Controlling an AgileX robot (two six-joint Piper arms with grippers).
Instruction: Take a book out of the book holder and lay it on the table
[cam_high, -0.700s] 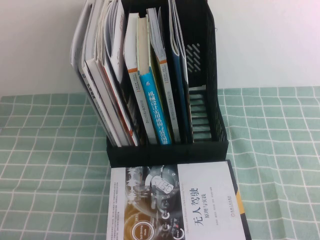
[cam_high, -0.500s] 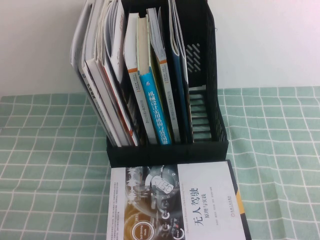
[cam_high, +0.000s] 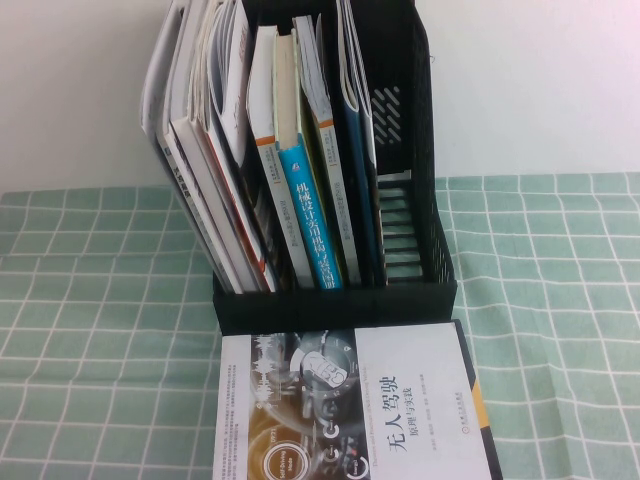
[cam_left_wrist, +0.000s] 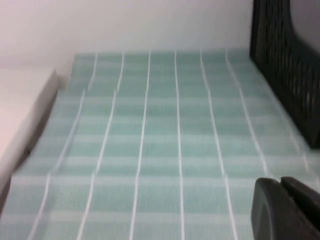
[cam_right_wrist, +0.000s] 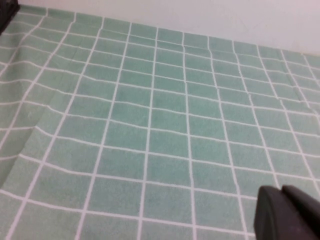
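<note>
The black book holder (cam_high: 335, 300) stands at the middle back of the table (cam_high: 90, 300), packed with several upright books that show only edges and spines. I cannot tell which of them is the book. Neither arm shows in the high view. In the left wrist view my left gripper (cam_left_wrist: 279, 181) hovers well above the green cloth, shut and empty, with the holder's ribbed wall (cam_left_wrist: 290, 75) off to one side. In the right wrist view my right gripper (cam_right_wrist: 281, 189) is also shut and empty above bare checked cloth.
A white book with a dark circular graphic (cam_high: 350, 410) lies flat just in front of the holder. A blue-spined book (cam_high: 310, 215) stands inside it. The holder's rightmost slot (cam_high: 410, 220) holds nothing. A white wall rises behind, and a pale ledge (cam_left_wrist: 20, 115) borders the cloth.
</note>
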